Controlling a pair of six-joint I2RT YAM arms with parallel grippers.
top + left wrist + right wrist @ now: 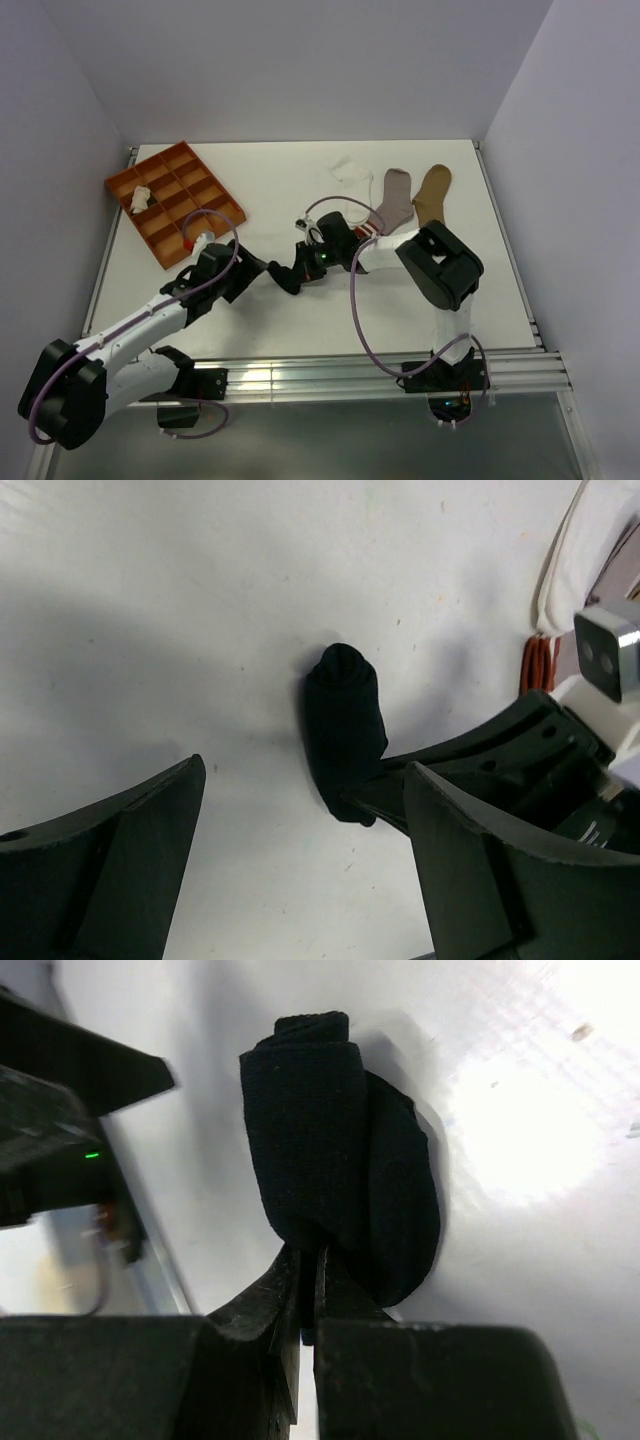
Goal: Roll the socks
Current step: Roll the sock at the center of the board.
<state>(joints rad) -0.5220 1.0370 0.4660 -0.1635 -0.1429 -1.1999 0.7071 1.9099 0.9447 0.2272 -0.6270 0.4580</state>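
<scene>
black sock (335,1140) 1, pinched by right end effector (308,1260) | unrolled socks (395,195) 3 | left end effector (305,775) wide

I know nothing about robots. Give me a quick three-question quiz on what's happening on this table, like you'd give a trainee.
1. True or false: the right gripper is shut on the edge of the rolled black sock.
2. How many socks lie flat and unrolled on the far part of the table? A one, B three, C five.
3. Fill in: the left gripper has its jaws ____, clear of the black sock.

Key: 1 true. 2 B: the white sock, grey sock and tan sock. 3 open.
</scene>
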